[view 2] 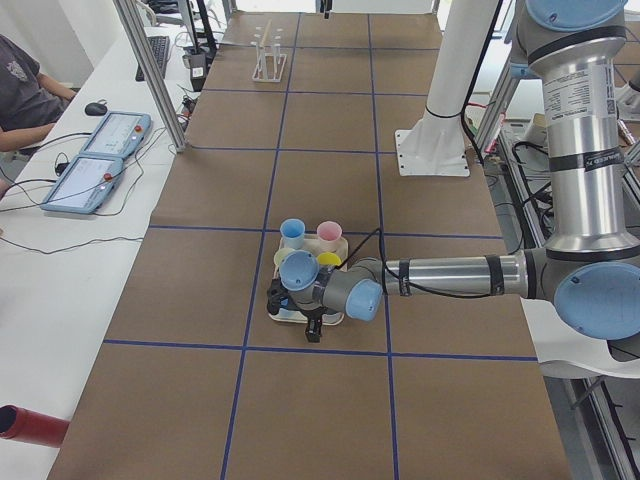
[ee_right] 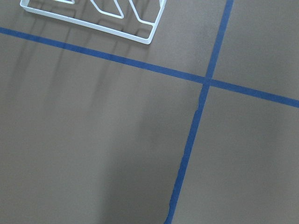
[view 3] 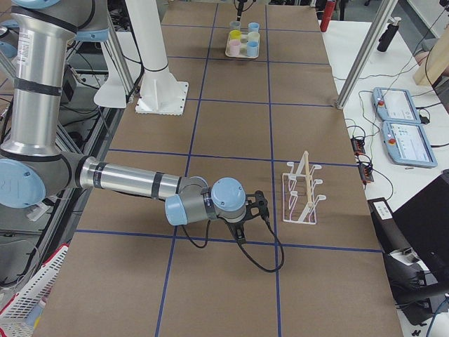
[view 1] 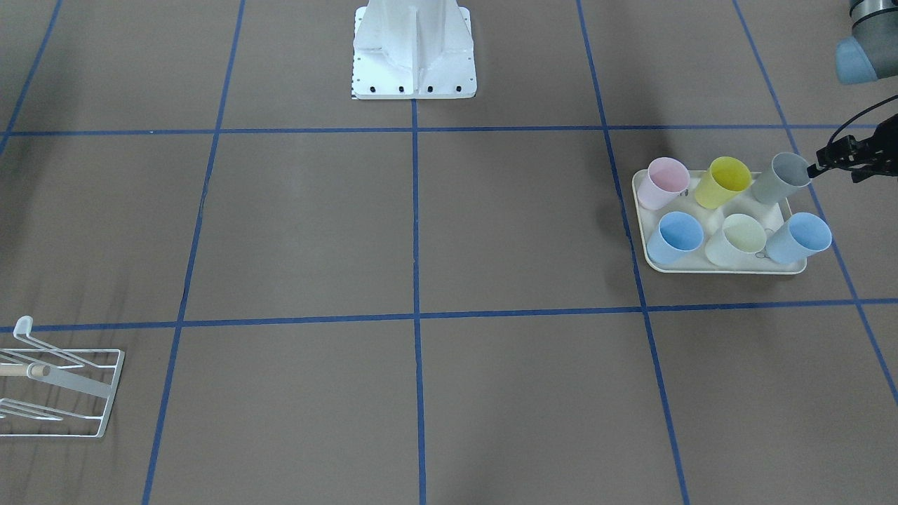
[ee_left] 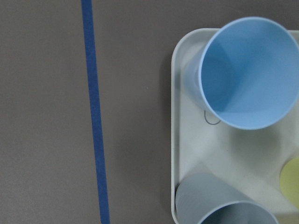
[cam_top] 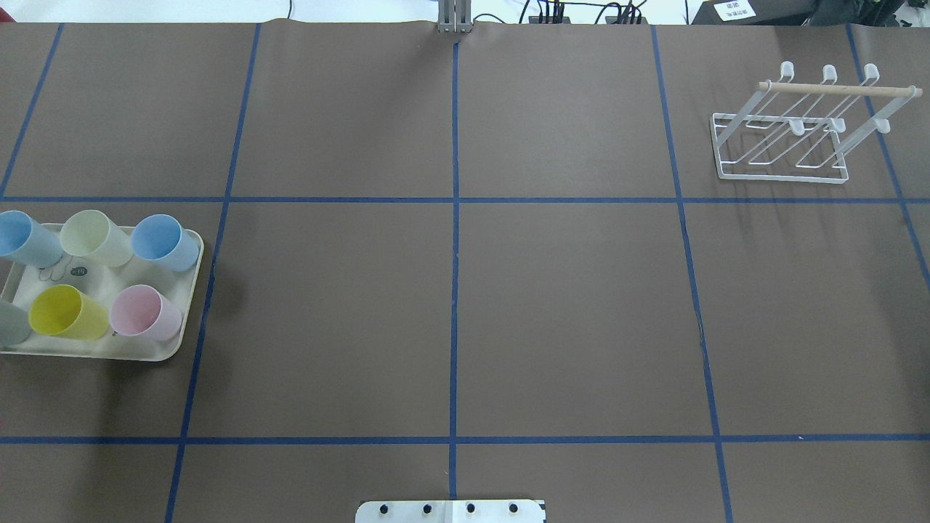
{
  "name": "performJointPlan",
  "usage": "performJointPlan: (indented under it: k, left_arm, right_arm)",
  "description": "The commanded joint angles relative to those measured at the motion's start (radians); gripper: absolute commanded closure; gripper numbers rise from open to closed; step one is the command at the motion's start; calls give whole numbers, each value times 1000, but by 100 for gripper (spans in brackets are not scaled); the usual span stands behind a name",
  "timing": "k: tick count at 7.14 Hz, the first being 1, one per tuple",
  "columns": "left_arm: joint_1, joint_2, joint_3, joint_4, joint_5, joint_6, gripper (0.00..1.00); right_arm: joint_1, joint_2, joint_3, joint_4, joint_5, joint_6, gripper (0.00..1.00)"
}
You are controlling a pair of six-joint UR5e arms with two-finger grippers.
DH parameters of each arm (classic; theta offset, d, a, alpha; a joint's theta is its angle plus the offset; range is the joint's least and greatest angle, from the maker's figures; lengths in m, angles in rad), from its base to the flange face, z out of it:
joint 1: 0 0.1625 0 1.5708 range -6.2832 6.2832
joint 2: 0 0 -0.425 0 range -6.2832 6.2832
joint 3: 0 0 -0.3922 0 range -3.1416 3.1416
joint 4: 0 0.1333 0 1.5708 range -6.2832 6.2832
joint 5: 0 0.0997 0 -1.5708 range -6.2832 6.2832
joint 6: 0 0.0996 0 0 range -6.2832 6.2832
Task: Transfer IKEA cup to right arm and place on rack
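- The jaws of the left gripper (view 1: 818,168) stand wide open. Only a dark sliver of it shows at the edge of the front view, and its own wrist camera shows no finger. We see nothing held in them.
- The right gripper (view 3: 242,226) shows only in the side camera, and its jaws are wide open too. No cup is in them.
- Nearest the left jaws are the grey cup (ee_left: 224,205) and a blue cup (ee_left: 247,72). Both stand mouth up at the end of the tray (ee_left: 184,140). The wrist camera looks straight down on them, and both sit off to one side of its view.
- Four more cups stand on the same tray, and none is lifted.
- The rack (cam_top: 835,88) stands well apart, at the other end of the surface (cam_top: 567,312). It has no cup on it, and the right gripper hangs near it.
- We judge this to be the first step: the approach to a cup, with the grasp not yet made.
- The next move calls for setting the left jaws over one cup's wall, one finger inside and one outside. They must come down without nudging the neighbouring cup, then lift the cup clear and carry it toward the middle for the right arm to take.
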Motion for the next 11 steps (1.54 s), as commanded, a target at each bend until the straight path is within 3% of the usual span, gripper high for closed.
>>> performJointPlan:
  k: [1, 3, 4, 7, 10, 11]
  left_arm:
    - [39, 0, 10, 0, 4, 10, 13]
    - [59, 0, 18, -11, 4, 8, 58]
    - [59, 0, 18, -10, 2, 4, 100]
    - [50, 6, -7, 1, -31, 1, 100]
    - [-142, 20, -81, 6, -114, 5, 100]
    - [-163, 16, -143, 100, -114, 5, 100]
  right_arm:
    - [0, 0, -3, 17, 0, -2, 1]
    - [0, -3, -5, 23, 0, -2, 1]
    - [0, -5, -5, 31, 0, -2, 1]
    - [0, -3, -3, 52, -1, 1, 1]
    - [-8, 29, 14, 49, 3, 9, 1]
    - [-50, 81, 14, 51, 6, 89, 1]
